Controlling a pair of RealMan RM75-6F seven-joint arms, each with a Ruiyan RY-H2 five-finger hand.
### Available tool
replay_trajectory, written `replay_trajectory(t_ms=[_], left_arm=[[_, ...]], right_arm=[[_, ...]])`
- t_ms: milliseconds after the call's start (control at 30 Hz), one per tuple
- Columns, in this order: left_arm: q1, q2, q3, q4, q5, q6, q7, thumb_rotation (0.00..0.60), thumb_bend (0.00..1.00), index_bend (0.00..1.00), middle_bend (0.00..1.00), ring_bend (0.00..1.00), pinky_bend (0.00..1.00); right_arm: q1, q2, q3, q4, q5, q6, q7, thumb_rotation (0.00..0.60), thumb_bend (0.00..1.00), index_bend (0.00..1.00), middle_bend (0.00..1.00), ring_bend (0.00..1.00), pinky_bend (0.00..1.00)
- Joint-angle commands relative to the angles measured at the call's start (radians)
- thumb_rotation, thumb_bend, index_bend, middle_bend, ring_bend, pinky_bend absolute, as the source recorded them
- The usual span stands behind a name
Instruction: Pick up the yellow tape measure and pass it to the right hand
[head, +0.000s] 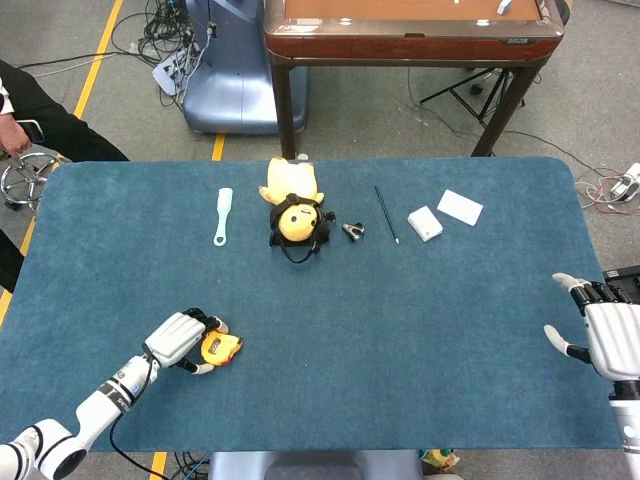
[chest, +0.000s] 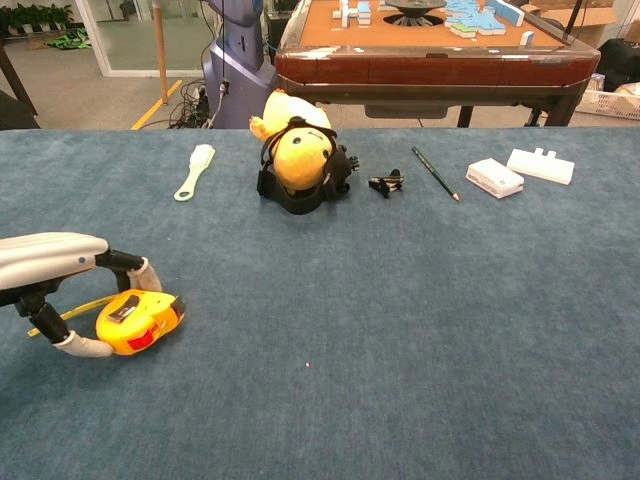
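The yellow tape measure (head: 220, 347) (chest: 140, 322) lies tilted on the blue table (head: 400, 330) near its front left, with a short length of yellow tape trailing out to its left. My left hand (head: 178, 340) (chest: 50, 260) grips it: the fingers curl around its far side and the thumb presses its lower left side. In the head view my right hand (head: 605, 335) hovers at the table's right edge with its fingers spread and nothing in it. The chest view does not show the right hand.
At the back middle lies a yellow plush toy (head: 296, 208) (chest: 298, 150), with a white brush (head: 222, 215) to its left. To its right are a black clip (head: 353, 231), a pencil (head: 386, 213) and two white boxes (head: 425, 223). A brown table (head: 410, 30) stands behind.
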Motion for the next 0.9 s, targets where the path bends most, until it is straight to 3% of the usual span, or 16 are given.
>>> replay_trajectory(t_ms=[33,333,700,800,900], left_arm=[[0.008,0.006,-0.012,-0.005,-0.019,0.017,-0.025,0.6,0.2,0.48,0.45,0.33,0.2],[0.014,0.044,-0.08,-0.1,-0.076,0.076,-0.011,0.6,0.2,0.48,0.49,0.37,0.23],[-0.02,0.066,-0.169,-0.292,-0.155,0.084,0.132,0.6,0.2,0.49,0.49,0.37,0.24],[-0.036,0.061,-0.189,-0.327,-0.186,0.071,0.179,0.6,0.2,0.49,0.49,0.37,0.24],[-0.052,0.056,-0.205,-0.354,-0.22,0.056,0.225,0.6,0.2,0.49,0.49,0.37,0.24]], right_arm=[[0.023,0.008,0.006,-0.022,-0.003,-0.03,0.007,0.6,0.3,0.24,0.34,0.31,0.29],[0.16,0.02,0.028,-0.113,-0.017,-0.225,0.067,0.6,0.3,0.24,0.43,0.41,0.35],[0.401,-0.063,0.097,-0.106,0.049,-0.537,0.255,0.6,0.31,0.27,0.68,0.76,0.62],[0.461,-0.086,0.114,-0.086,0.071,-0.614,0.315,0.6,0.35,0.29,0.73,0.82,0.73],[0.513,-0.104,0.127,-0.063,0.093,-0.67,0.334,0.6,0.36,0.3,0.75,0.86,0.75]])
